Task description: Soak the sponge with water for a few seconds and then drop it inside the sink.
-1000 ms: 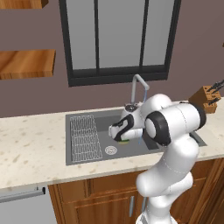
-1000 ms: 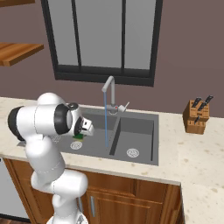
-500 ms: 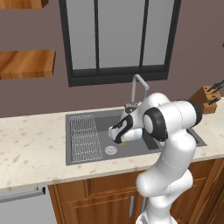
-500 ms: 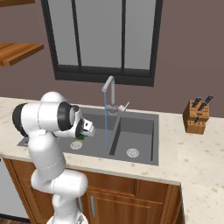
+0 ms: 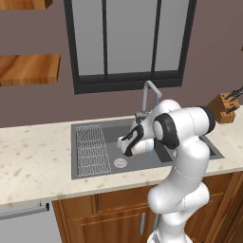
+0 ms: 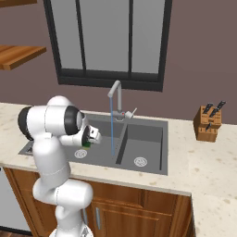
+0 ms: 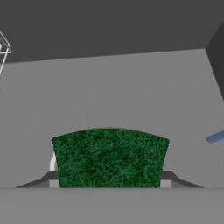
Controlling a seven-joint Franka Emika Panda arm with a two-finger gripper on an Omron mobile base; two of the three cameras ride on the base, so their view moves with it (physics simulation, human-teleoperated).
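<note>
Clamped on the sponge, the gripper hangs over the left basin of the sink, its two dark fingertips pressing the block's long sides so that the green face fills the gap between them. From the right base view a sliver of green shows under the hand, just above the left basin's drain. Water falls in a thin blue line from the faucet to the basin floor, and the sponge sits to the left of that stream, apart from it; how far is hard to judge, since the hand view catches only a blue streak at its right edge. In the left base view the arm's own white forearm covers the gripper from the faucet side, and the sponge itself is hidden there. Left of the faucet, a wire rack lies in the basin. Well right of the faucet, a knife block stands on the counter.
</note>
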